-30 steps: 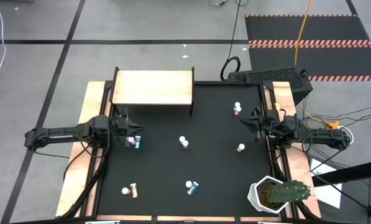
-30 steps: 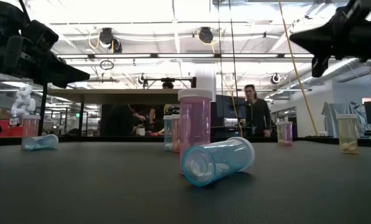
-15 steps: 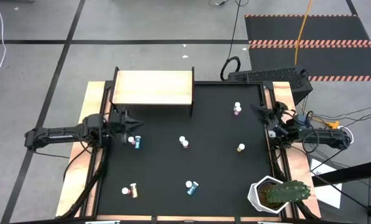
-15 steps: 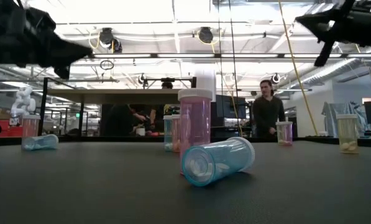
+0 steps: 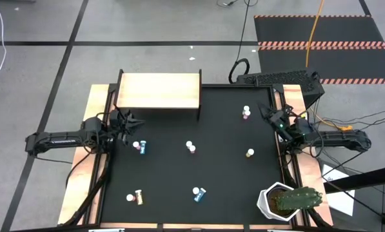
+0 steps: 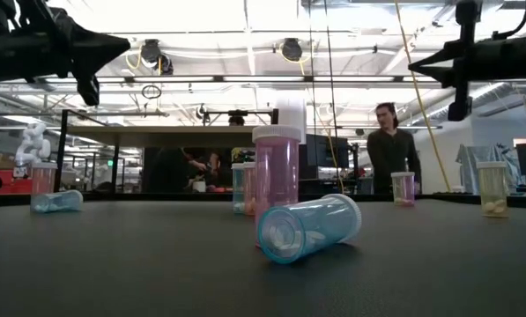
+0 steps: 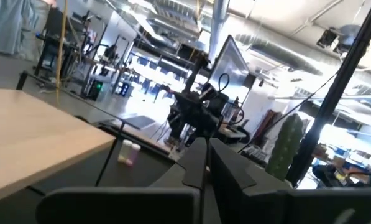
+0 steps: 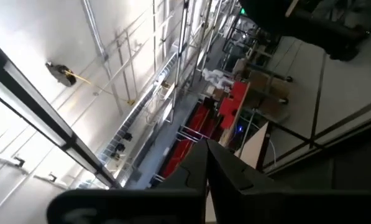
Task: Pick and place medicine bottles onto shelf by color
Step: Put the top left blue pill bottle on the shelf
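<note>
Several medicine bottles are spread over the black mat. A blue and a pink one (image 5: 138,147) sit near my left gripper. A pink one (image 5: 191,147) stands upright mid-table, and another pink one (image 5: 246,113) is at the far right. A yellow one (image 5: 250,153) is at the right. A yellow one (image 5: 135,197) and a blue one (image 6: 308,228) lie on their sides near the front. The pale-wood shelf (image 5: 158,91) stands at the far left. My left gripper (image 5: 129,120) is shut and empty, raised beside the shelf's near edge. My right gripper (image 5: 268,115) is shut and empty, above the mat's right edge.
A white pot with a green cactus (image 5: 289,201) stands at the near right corner. Pale wooden strips (image 5: 92,129) run along both sides of the mat. A person (image 6: 395,154) stands in the room beyond the table.
Both grippers have tipped their fingertips upward and rolled about their own axes, staying shut and empty. My left gripper has also risen a little, swinging toward the shelf. The bottles have not moved. The person beyond the table has walked to the right.
</note>
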### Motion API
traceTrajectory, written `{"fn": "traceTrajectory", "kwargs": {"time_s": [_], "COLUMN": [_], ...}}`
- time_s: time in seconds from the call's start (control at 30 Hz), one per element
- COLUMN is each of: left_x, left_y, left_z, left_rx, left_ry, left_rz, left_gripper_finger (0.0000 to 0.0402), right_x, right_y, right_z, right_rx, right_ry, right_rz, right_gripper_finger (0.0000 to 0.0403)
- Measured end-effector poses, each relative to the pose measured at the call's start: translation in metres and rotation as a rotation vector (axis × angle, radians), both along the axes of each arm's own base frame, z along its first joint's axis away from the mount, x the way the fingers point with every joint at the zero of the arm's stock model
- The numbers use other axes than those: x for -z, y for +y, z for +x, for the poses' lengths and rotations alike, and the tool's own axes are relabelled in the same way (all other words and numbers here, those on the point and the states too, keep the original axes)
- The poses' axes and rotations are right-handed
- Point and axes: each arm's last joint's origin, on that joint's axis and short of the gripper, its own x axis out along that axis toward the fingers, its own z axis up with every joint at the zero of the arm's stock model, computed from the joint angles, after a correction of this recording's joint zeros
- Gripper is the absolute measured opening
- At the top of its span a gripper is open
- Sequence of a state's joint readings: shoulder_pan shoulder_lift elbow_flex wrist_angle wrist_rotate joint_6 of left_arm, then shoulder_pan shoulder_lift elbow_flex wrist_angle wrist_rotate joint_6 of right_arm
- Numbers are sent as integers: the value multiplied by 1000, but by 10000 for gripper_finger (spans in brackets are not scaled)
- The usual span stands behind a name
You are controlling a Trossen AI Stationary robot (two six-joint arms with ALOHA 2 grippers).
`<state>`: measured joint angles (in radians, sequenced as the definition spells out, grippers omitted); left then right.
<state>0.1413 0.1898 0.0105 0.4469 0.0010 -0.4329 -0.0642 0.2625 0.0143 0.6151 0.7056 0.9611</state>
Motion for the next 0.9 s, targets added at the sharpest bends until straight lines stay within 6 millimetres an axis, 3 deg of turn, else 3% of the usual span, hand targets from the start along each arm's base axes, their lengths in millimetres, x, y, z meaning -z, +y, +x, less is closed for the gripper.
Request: {"fn": "traceTrajectory", "kwargs": {"time_s": [0.23,0.6,0.73,0.9], "left_x": [-14,-82,-98,-110], "left_y": [0,9,16,26], "left_z": [2,23,40,64], "left_rx": [18,-222,-313,-329], "left_ry": [87,245,280,327], "left_rz": [-62,24,-18,-62], "left_gripper_finger": [21,21,22,25], "right_x": [1,-23,-16,-37], "right_y": [2,4,5,4], "right_z": [9,2,12,30], "right_rx": [-91,-94,-132,-175], "right_ry": [42,-116,76,459], "right_rz": [-63,-261,-295,-347], "right_gripper_finger": [22,161,195,203]}}
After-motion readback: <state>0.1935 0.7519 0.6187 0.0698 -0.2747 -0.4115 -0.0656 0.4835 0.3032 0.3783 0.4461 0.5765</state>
